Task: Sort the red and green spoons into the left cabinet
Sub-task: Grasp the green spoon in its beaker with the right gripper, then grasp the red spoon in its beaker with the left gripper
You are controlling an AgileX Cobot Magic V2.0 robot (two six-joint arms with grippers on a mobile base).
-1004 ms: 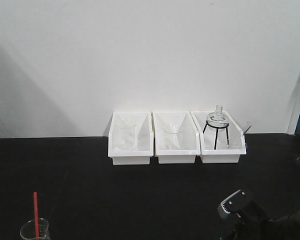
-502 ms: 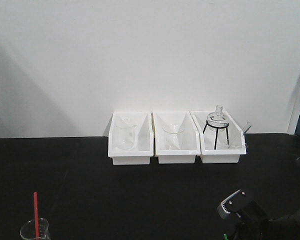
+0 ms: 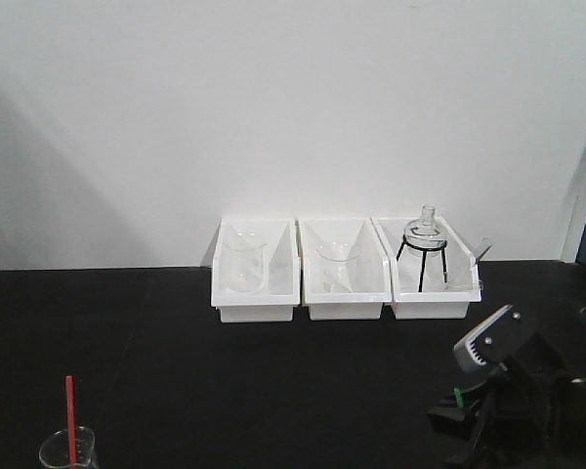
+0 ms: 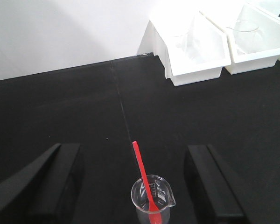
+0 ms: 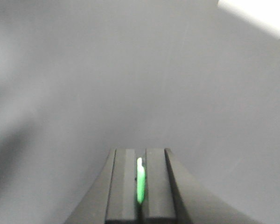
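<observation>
Right gripper (image 5: 139,153): clamped tight on green spoon (image 5: 140,183), with only a thin green sliver showing between the 2 pads. Long axis of that spoon: across the fingers, toward 12 o'clock in the right wrist view. Sits low at 5 o'clock in the front view, above black table (image 3: 273,371) and well apart from the 3 bins (image 3: 345,293).

Left gripper (image 4: 128,147): spread wide, holding nothing. Frames red spoon (image 4: 142,173) between its 2 fingers without touching either. Red spoon: bowl end down in beaker (image 4: 153,201), handle leaning up and away toward 11 o'clock in the left wrist view. Stands at 7 o'clock in the front view, far across the table from the right gripper, so plainly nearer the left arm.

Cabinet: absent from all 3 views, so cannot tell which way it lies from either gripper, nor how its shelves face.

Judging from this: green spoon in hand but not yet delivered, red spoon untouched in its beaker. Likely calls next for a carry of the green spoon to the cabinet. Worth minding the thin pinch, since a slim handle held across the fingers could slip or swing. Bins at 12 o'clock hold glassware only and play no part.
</observation>
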